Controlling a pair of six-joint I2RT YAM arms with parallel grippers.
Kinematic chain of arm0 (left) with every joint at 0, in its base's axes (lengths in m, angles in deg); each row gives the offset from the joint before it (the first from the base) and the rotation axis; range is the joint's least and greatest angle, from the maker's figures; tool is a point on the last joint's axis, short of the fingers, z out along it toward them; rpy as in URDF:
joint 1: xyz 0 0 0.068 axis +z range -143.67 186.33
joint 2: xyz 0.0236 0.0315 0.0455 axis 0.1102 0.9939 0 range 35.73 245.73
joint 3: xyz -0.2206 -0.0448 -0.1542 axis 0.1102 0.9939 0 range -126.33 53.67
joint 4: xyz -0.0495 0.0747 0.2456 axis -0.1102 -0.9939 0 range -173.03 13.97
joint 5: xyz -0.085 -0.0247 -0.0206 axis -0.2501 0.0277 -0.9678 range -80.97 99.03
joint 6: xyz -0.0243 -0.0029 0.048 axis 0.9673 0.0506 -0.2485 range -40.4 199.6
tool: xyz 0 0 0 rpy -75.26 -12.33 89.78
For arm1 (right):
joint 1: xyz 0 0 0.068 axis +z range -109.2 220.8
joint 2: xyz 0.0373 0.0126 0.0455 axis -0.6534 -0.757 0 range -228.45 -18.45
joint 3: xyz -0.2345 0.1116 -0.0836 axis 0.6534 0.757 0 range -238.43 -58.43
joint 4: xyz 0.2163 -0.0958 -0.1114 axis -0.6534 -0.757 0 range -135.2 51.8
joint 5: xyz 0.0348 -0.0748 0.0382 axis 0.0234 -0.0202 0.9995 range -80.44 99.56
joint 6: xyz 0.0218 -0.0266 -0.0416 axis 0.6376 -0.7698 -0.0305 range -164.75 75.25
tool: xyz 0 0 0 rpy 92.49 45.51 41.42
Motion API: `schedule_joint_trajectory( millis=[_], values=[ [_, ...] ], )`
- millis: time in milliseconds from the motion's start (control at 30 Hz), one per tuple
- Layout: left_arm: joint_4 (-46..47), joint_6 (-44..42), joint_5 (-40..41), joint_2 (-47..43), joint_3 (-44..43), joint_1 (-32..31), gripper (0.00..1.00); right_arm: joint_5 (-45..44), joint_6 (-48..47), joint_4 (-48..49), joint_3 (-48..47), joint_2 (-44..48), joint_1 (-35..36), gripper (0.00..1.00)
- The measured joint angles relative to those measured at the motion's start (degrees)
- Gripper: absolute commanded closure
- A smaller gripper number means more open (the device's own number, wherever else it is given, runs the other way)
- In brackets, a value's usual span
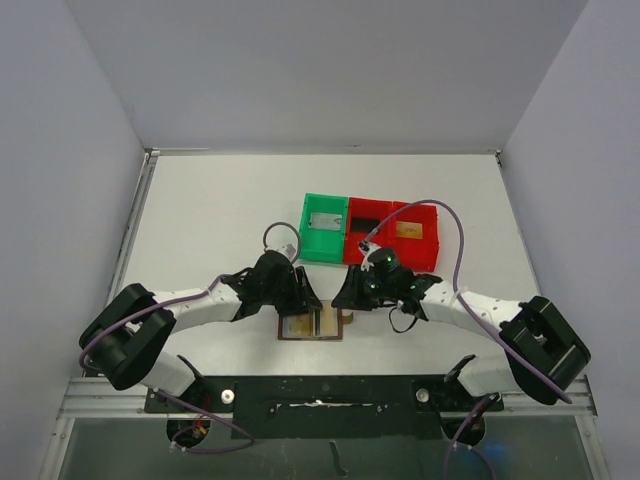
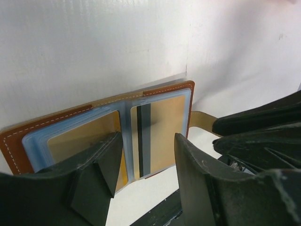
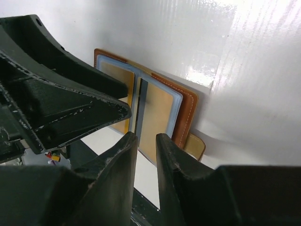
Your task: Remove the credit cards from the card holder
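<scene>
Nothing you can read here: no text, brand or number. The golden-orange card (image 2: 167,127) in the card holder (image 2: 11,146) shows you only a dark stripe, no print. The pale grey card (image 1: 323,221) in the green tray (image 1: 308,245) and the black card (image 1: 368,222) in the red tray (image 1: 420,212) are too small to read.

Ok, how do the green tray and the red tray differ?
The green tray is one compartment; the red tray is wider, with two. The green tray holds a grey card; the red tray's right compartment holds a golden card. Both are shallow open plastic trays, touching side by side.
</scene>
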Motion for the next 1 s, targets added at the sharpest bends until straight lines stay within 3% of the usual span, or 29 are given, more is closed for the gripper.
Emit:
schedule_joint_trajectory(
  millis=[300,633,1000],
  values=[
    [0.8,0.4,-0.3,0.4,0.0,0.0,0.53,1.6,0.1,2.0,1.5,-8.3,-0.1,0.79],
    [4.2,1.0,-1.3,2.3,0.9,0.0,0.55,4.5,4.4,12.3,7.0,-8.6,-1.3,0.80],
    [8.1,2.9,-1.3,1.9,3.5,0.0,0.61,5.1,4.7,13.8,7.2,-9.1,-1.3,0.80]
  ],
)
